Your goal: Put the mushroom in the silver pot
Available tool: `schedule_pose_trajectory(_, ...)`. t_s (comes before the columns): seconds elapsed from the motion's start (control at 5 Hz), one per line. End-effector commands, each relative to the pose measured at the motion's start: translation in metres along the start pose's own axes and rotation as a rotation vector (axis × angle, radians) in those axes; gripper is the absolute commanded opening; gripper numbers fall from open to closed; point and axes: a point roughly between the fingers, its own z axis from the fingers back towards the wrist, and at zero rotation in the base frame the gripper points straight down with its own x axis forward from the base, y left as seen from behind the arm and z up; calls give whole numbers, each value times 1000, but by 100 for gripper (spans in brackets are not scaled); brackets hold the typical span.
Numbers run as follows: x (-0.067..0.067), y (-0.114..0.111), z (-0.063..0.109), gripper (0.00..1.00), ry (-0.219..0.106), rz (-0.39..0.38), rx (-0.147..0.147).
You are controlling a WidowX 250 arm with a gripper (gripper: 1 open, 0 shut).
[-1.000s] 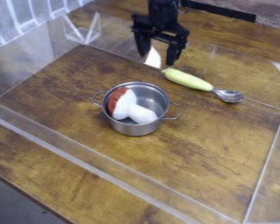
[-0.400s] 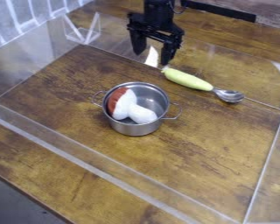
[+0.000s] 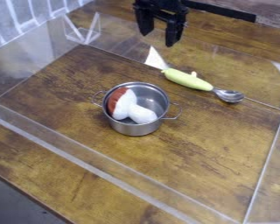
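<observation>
The mushroom (image 3: pixel 130 105) lies inside the silver pot (image 3: pixel 137 125), red cap to the left and white stem to the right. The pot stands near the middle of the wooden table. My gripper (image 3: pixel 159 31) hangs well above and behind the pot, at the top of the view, pointing down. Its black fingers (image 3: pixel 174 33) stand apart and hold nothing.
A spoon with a yellow-green handle (image 3: pixel 189 80) and metal bowl (image 3: pixel 229 95) lies behind and right of the pot. A small white paper piece (image 3: pixel 154 59) sits by the handle. Clear plastic walls (image 3: pixel 60 144) fence the wooden table.
My gripper has risen straight up, away from the table, and rolled slightly. The mushroom, pot and spoon have not moved.
</observation>
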Motion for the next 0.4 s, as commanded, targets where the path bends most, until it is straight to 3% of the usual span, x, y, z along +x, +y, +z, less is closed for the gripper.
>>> schedule_pose_trajectory(0.0,8,21,48,100,-113,-11,15)
schedule_pose_trajectory(0.2,6,27,41,100,-108,-32,-7)
